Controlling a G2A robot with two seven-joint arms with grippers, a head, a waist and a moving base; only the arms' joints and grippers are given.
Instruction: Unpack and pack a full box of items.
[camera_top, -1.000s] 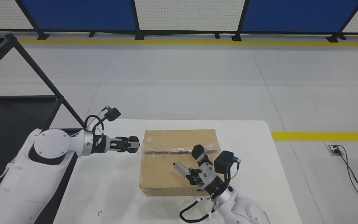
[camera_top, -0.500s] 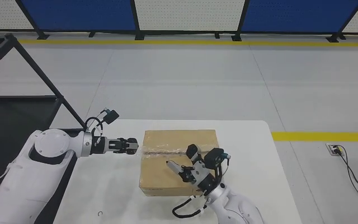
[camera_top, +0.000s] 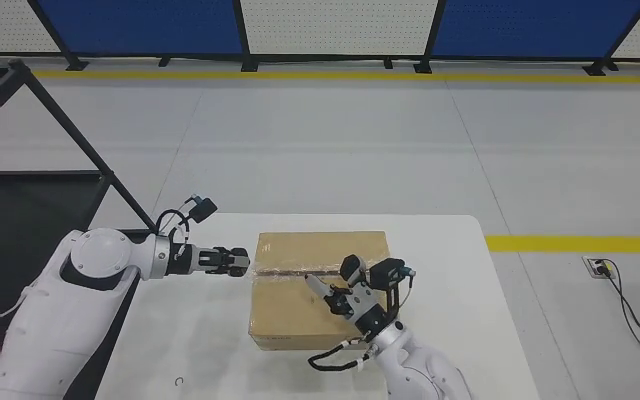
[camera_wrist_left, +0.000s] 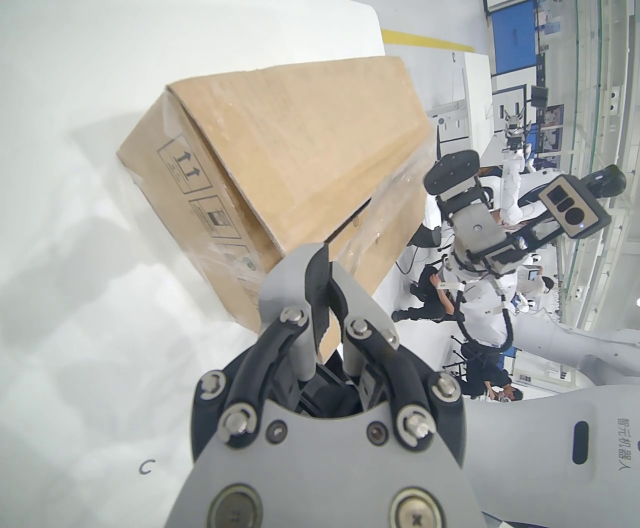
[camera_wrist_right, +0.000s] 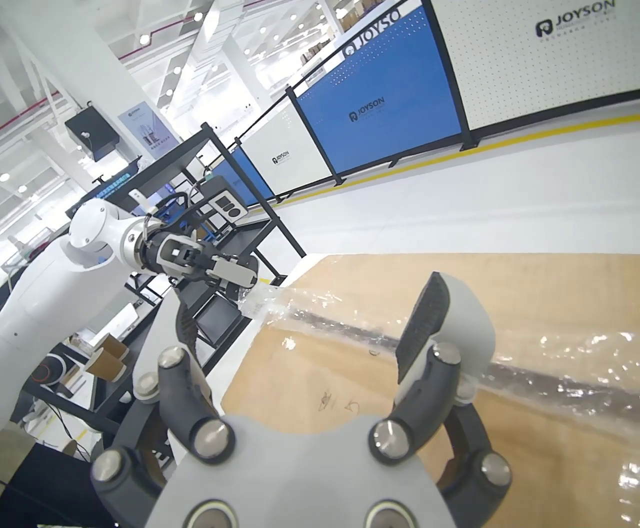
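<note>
A white table carries a closed cardboard box at its middle. The right gripper hangs over the box top, spread wide. The left gripper, pinched narrow, meets the box's side where the clear tape ends.

White glossy arm shells, with black cables looped behind each tool. The left tool and right tool share pale grey fingers, ribbed black pads, black links and silver screws.
</note>
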